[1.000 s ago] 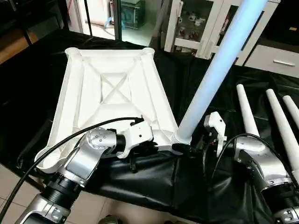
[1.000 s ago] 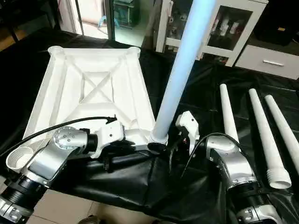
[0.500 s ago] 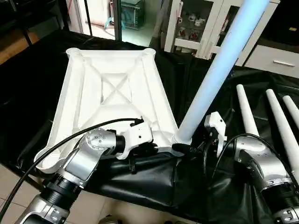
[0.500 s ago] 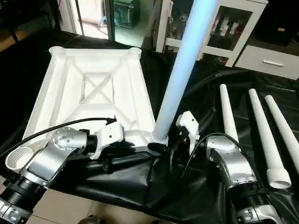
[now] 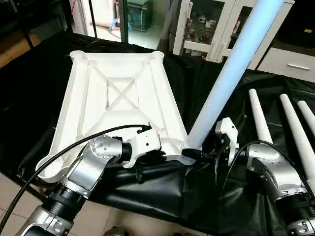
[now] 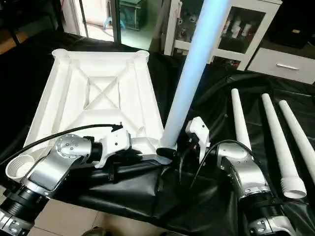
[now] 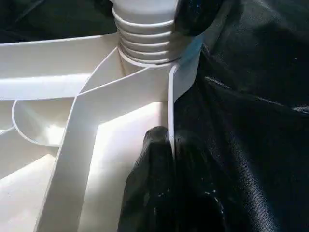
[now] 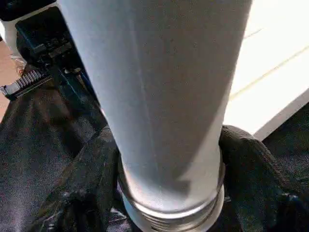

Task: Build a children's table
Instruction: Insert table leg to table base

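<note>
While the left gripper (image 7: 169,145) pinches the table top (image 5: 118,98) by its rim, the right gripper (image 8: 169,193) clasps the leg (image 5: 231,73) just above its threads, at the near corner socket (image 7: 145,63); light, stiff, slippery plastic, I judge.

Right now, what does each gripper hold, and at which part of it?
The left gripper pinches the near rim of the table top. The right gripper clamps the upright leg just above its threaded lower end, at the corner socket.
</note>
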